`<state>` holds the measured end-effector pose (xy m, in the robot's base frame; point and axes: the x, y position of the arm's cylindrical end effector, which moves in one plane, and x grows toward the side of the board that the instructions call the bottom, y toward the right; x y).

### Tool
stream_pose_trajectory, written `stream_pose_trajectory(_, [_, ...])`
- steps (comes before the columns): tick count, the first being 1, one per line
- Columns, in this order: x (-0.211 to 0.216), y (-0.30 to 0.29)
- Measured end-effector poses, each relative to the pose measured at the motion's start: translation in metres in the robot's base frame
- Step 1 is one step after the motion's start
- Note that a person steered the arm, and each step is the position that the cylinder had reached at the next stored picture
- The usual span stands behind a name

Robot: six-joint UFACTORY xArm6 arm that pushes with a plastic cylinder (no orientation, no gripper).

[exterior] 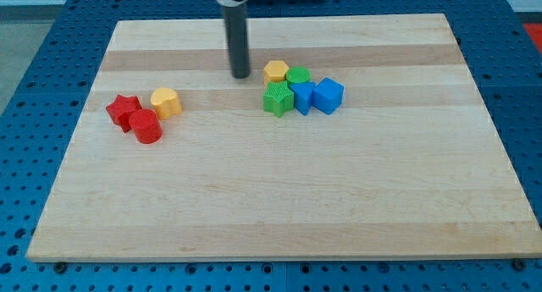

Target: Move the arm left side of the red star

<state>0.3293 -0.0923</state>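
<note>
The red star [124, 111] lies at the view's left on the wooden board [279, 199]. A red cylinder [146, 127] touches it at its lower right, and a yellow heart-like block [166, 101] sits just to its right. My tip [241, 75] is on the board near the view's top centre, well to the right of the red star and just left of the cluster with the yellow hexagon [275, 71].
A cluster stands right of my tip: a green cylinder [297, 76], a green star [277, 99], a blue block of unclear shape [302, 98] and a blue cube [328, 96]. The board lies on a blue perforated table [34, 63].
</note>
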Motion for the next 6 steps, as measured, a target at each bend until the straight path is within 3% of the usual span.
stream_pose_trajectory(2, [0.012, -0.113])
stream_pose_trajectory(4, [0.055, -0.200])
stream_pose_trajectory(6, [0.100, -0.194])
